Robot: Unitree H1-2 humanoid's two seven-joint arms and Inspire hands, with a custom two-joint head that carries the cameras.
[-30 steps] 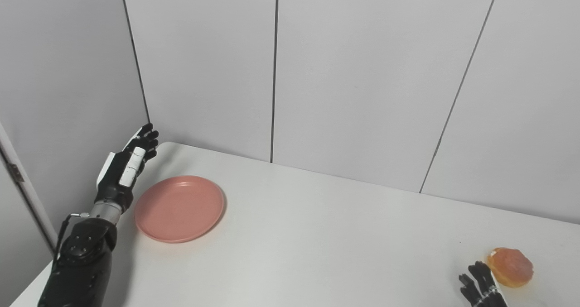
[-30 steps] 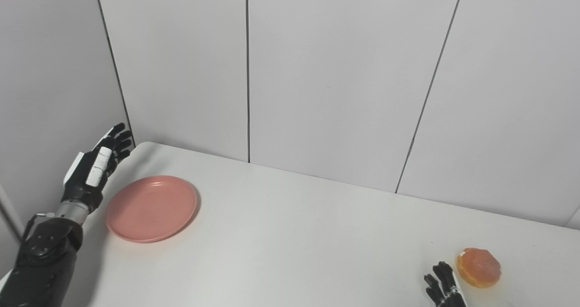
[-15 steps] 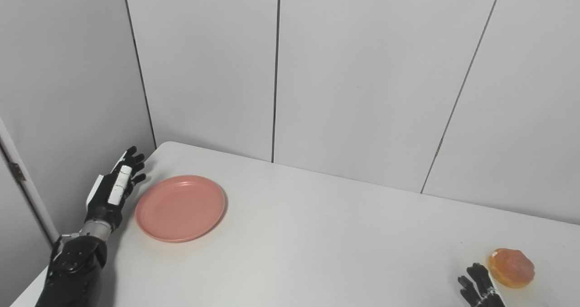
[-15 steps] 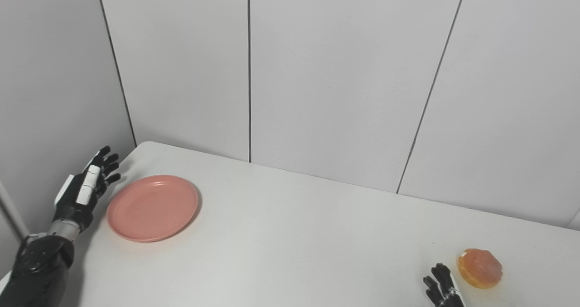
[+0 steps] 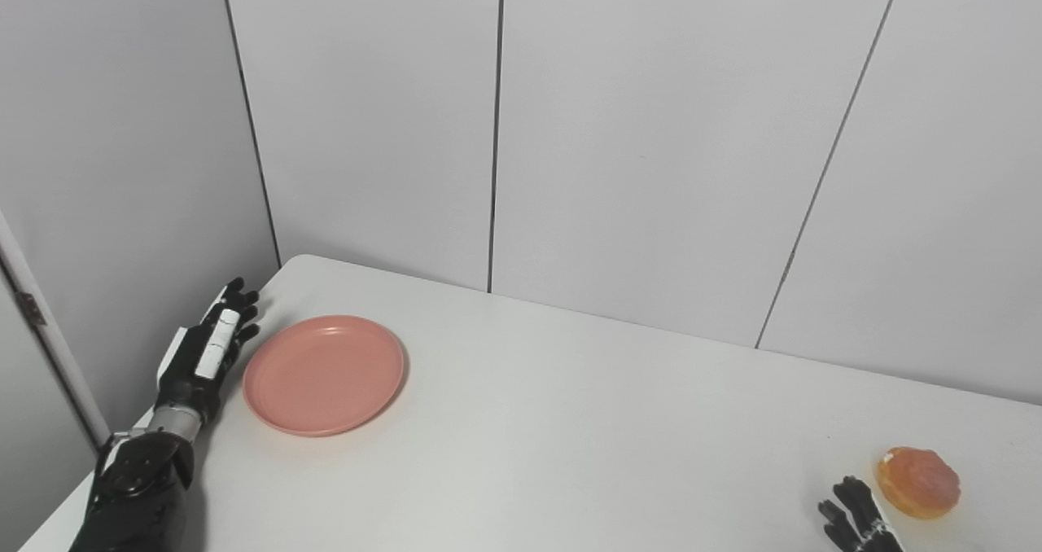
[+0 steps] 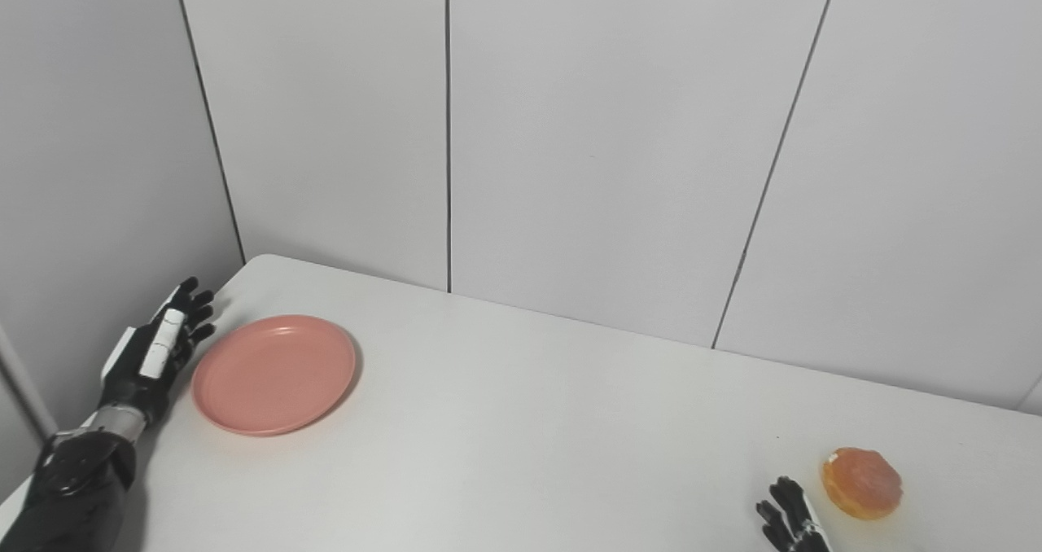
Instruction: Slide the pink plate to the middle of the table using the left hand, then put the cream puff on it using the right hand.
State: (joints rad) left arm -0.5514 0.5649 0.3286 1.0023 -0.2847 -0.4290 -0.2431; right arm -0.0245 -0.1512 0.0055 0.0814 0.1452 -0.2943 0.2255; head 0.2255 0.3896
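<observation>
The pink plate (image 5: 324, 374) lies flat near the table's far left corner. My left hand (image 5: 203, 352) is open just left of it, fingers stretched toward the wall, close to the plate's rim but apart from it. The orange-brown cream puff (image 5: 918, 482) sits at the front right of the table. Only the fingertips of my right hand (image 5: 855, 523) show at the bottom edge, spread open a little left of the puff and not touching it.
The white table (image 5: 570, 438) is boxed in by grey wall panels (image 5: 635, 145) behind and on the left. Its left edge runs just under my left forearm (image 5: 138, 487). Bare tabletop stretches between plate and puff.
My left hand has come down from a raised spot near the wall corner to table height beside the plate. My right hand slid slightly toward the bottom edge. Plate and puff stayed put.
</observation>
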